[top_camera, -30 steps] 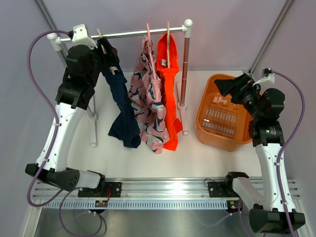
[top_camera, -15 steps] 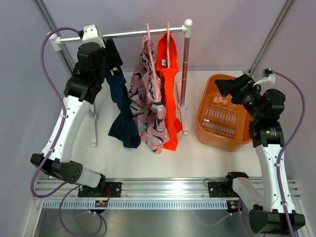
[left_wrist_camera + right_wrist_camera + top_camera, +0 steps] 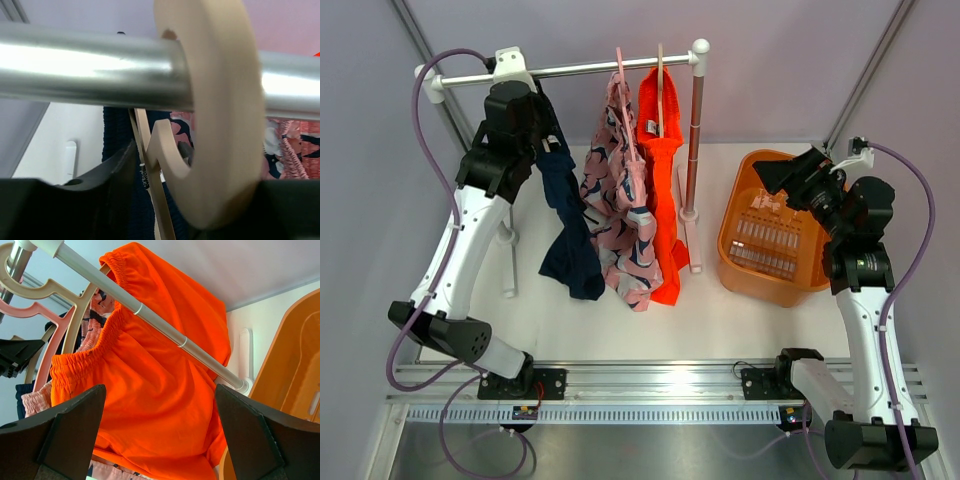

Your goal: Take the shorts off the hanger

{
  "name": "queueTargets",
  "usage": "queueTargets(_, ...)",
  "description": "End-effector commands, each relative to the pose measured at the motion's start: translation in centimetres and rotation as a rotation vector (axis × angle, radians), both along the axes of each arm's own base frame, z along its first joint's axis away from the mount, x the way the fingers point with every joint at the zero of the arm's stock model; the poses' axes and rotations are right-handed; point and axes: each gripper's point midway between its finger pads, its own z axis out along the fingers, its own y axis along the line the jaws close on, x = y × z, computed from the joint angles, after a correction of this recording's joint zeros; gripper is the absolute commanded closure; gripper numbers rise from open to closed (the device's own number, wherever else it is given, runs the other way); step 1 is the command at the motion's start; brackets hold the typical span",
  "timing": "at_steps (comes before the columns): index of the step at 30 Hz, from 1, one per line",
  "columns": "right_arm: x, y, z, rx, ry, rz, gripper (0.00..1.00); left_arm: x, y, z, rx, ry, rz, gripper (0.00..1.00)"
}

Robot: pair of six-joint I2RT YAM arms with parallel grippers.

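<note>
Top external view: the left end effector is raised to the rail, directly at the hook of the hanger carrying the dark navy shorts. These shorts hang below and slightly forward of it, long axis running downward from rail toward tabletop. The pink patterned shorts and the orange shorts hang farther along the rail on its right side. The left arm is clearly the nearer one. The right end effector is poised over the orange basket, well apart from the rack. Left wrist view: the wooden hanger hook, smooth, pale and curved, is looped over the polished metal rail directly ahead. The dark fingers stand apart on either side of the hook, so the end effector is partly closed and not clamped on anything. Navy fabric shows beneath the rail, behind the hanger neck. Judgement: the next move calls for closing on the hook or neck and lifting it clear of the rail. Right wrist view: its fingers are spread wide and hold nothing. Straight ahead hangs the orange fabric, soft and matte, with a gathered elastic waistband, crossed by the rack's white post.
</note>
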Motion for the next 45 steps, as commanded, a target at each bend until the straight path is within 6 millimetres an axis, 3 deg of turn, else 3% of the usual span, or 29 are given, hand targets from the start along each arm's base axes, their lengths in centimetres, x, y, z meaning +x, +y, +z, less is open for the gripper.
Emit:
queueTargets(1, -0.2, 0.3, 0.6, -0.016, -0.023, 0.026, 0.01, 0.0, 0.9, 2.1, 0.019, -0.039, 0.049, 0.64)
queueTargets(11, -0.1, 0.4, 0.8, -0.028, -0.026, 0.039, 0.0, 0.0, 1.4, 3.4, 0.066, -0.019, 0.061, 1.0)
queueTargets(13, -0.1, 0.6, 0.8, -0.028, -0.026, 0.048, 0.01, -0.2, 1.4, 3.9, 0.071, -0.027, 0.052, 1.0)
queueTargets(21, -0.2, 1.0, 0.7, -0.042, -0.036, 0.079, 0.0, -3.0, 1.4, 9.0, 0.053, -0.117, 0.004, 1.0)
queueTargets(26, -0.1, 1.2, 0.7, -0.046, -0.039, 0.095, 0.01, -5.1, 0.9, 10.3, 0.045, -0.139, -0.044, 1.0)
queueTargets(34, -0.6, 2.3, 1.0, -0.072, -0.059, 0.179, 0.01, -7.9, -0.1, 6.3, 0.052, -0.04, -0.102, 1.0)
queueTargets(40, -1.6, 3.3, 1.1, -0.125, -0.05, 0.22, 0.0, -11.6, -1.6, 3.2, 0.053, 0.014, -0.226, 1.0)
queueTargets(41, -2.4, 4.9, 1.1, -0.137, -0.051, 0.268, 0.01, -12.6, -1.6, 2.3, 0.056, 0.037, -0.246, 1.0)
queueTargets(44, -3.6, 6.3, 1.6, -0.18, -0.065, 0.297, 0.01, -14.1, -3.1, 0.1, 0.056, 0.089, -0.343, 1.0)
queueTargets(45, -4.6, 7.8, 1.7, -0.189, -0.074, 0.348, 0.01, -15.0, -3.3, -1.2, 0.058, 0.122, -0.371, 1.0)
